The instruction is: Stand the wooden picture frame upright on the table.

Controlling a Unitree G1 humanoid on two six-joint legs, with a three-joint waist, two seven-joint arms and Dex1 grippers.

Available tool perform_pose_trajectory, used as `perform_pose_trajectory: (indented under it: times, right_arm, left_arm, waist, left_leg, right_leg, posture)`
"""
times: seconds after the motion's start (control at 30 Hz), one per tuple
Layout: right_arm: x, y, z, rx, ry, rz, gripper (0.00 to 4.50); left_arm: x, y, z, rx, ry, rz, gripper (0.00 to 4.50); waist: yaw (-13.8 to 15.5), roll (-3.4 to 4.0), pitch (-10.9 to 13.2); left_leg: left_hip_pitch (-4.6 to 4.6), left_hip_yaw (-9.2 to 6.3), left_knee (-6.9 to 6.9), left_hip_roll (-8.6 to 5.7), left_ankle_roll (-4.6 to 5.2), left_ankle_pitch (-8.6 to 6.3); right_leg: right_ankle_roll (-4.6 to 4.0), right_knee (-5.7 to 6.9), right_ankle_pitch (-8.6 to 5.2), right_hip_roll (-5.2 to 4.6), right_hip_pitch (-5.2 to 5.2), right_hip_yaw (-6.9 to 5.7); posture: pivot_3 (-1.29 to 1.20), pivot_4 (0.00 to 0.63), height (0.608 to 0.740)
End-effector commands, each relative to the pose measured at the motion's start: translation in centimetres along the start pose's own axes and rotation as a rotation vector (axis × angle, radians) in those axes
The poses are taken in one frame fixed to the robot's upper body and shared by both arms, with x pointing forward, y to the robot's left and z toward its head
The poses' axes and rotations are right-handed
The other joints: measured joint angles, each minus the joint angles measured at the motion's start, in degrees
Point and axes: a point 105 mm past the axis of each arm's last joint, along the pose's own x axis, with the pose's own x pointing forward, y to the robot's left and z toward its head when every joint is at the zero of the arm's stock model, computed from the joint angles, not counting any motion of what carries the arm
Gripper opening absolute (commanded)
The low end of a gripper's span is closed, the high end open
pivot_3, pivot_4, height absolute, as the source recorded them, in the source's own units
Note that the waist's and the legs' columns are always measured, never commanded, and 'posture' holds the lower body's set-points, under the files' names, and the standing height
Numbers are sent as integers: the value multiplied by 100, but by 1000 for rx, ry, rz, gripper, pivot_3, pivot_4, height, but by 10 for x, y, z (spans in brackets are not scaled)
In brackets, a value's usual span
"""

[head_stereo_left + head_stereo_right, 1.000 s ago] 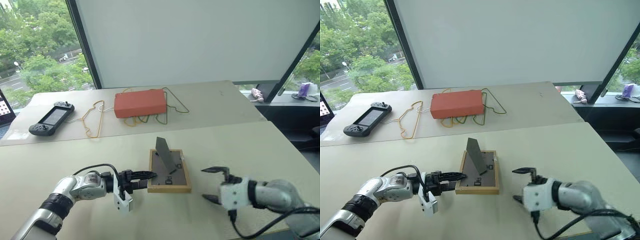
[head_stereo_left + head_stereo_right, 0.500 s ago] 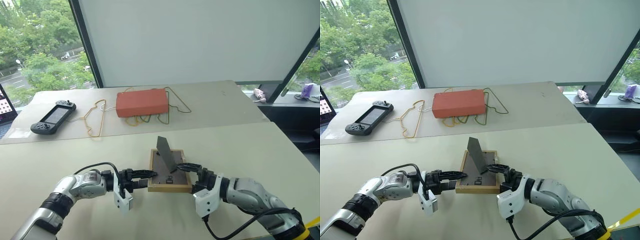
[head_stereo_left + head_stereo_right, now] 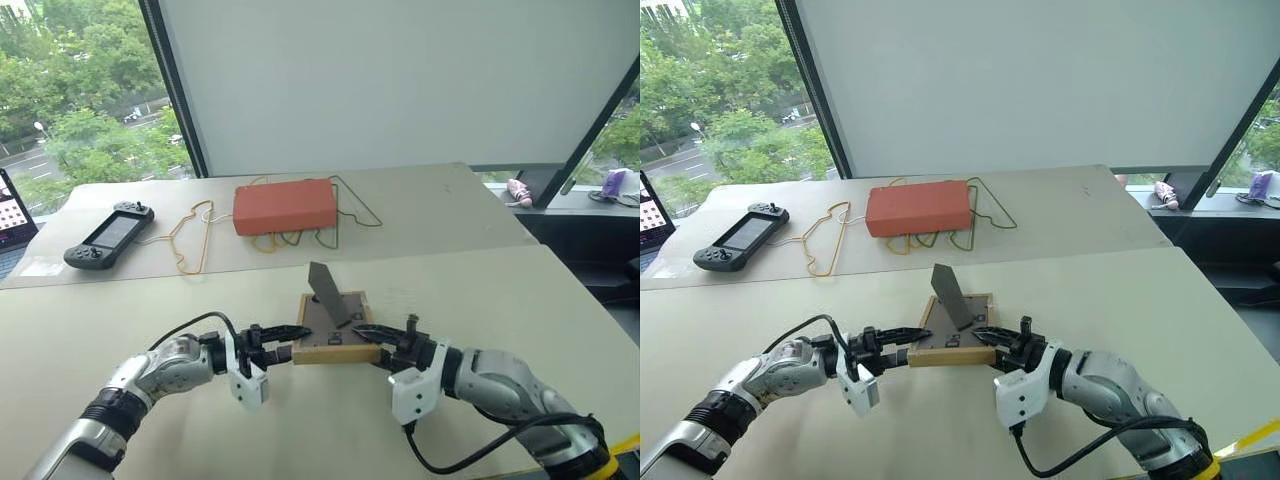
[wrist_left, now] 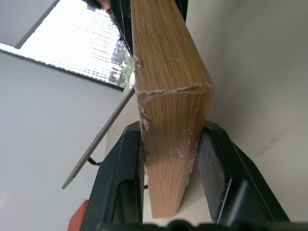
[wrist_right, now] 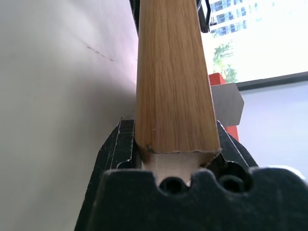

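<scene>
The large light beige matte surface, with a seam running between its two sections, is carrying everything here, and on its far section the orange-red rectangular box is lying over thin yellow and green wire hangers, with the black handheld game controller sitting further to the left. On the near section, the small light-wood picture frame with its dark grey back facing up is tilting, its near edge lifted, and its fold-out stand flap is sticking up. The left gripper is reaching in from the left, its jaws pinching the frame's near left corner. The right gripper is coming from the right, its jaws clamping the near right corner of the wooden edge
</scene>
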Motion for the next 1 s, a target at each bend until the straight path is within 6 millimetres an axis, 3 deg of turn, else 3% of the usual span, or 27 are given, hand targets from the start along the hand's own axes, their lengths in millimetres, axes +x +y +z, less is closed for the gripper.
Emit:
perform_pose_trajectory:
  times: [0.03, 0.1, 0.17, 0.3, 0.47, 0.6, 0.7, 0.97, 1.0]
  right_arm:
    - [-6, -31, 7, -2, -39, -73, 1240]
    - [-9, -44, 3, 37, -38, -82, 1240]
    - [-13, -65, -3, 126, -36, -111, 1240]
    - [-25, -103, -16, 500, -62, 14, 1240]
    - [-28, -128, -27, 910, -95, 153, 1240]
    - [-23, -121, -35, 1242, -118, 325, 1240]
    - [-14, -106, -51, 1315, -51, 363, 1240]
    - [4, -78, -68, 1406, 23, 444, 1240]
    - [5, -77, -68, 1405, 28, 445, 1735]
  left_arm:
    - [-7, 35, 4, -34, 16, 137, 3030]
    - [-15, 49, 11, -80, 9, 212, 3638]
    - [-28, 61, 20, -158, -3, 294, 3638]
    - [-41, 43, 43, -343, 1, 282, 3638]
    - [-37, 35, 53, -445, 22, 285, 3638]
    - [-36, 34, 55, -456, 38, 299, 3638]
    - [-35, 33, 57, -447, 39, 293, 3638]
    - [-36, 35, 61, -450, 42, 298, 3638]
    - [-37, 35, 60, -452, 44, 301, 3712]
  waist:
    - [-6, 0, 0]
    - [-31, 1, 0]
    - [-73, 5, 3]
    - [-129, 24, 18]
    - [-15, 37, 36]
    - [4, 37, 36]
    - [-8, 37, 36]
    - [-42, 42, 36]
    - [-42, 41, 36]
  left_leg:
    - [-2, 0, 0, -1, 3, -1]
    - [-20, 0, 0, -1, 5, -3]
    - [-27, 0, 0, -1, 6, -3]
    - [-38, -1, 0, 2, 17, -9]
    - [-39, -4, 0, 4, 35, -19]
    - [-42, -3, 2, 2, 35, -19]
    - [-43, -2, 2, 2, 43, -23]
    - [-53, 0, 2, 1, 42, -23]
    - [-51, 0, 2, 1, 43, -24]
  right_leg:
    - [0, -1, -1, 0, -4, 0]
    - [0, -2, 0, 0, -25, 1]
    - [-1, -2, 0, 0, -36, 0]
    - [-2, -5, 0, 0, -43, 0]
    - [-10, -1, -4, 0, -43, -9]
    - [-10, -4, -3, -1, -41, -9]
    - [-10, -5, -4, -1, -45, -9]
    - [-8, -6, -3, 0, -55, -10]
    - [-8, -6, -3, -1, -53, -10]
  posture:
    - [0, 150, 740]
    - [0, 150, 740]
    - [0, 150, 740]
    - [0, 150, 740]
    - [0, 150, 740]
    - [0, 150, 740]
    - [0, 150, 740]
    - [0, 150, 740]
    - [0, 150, 740]
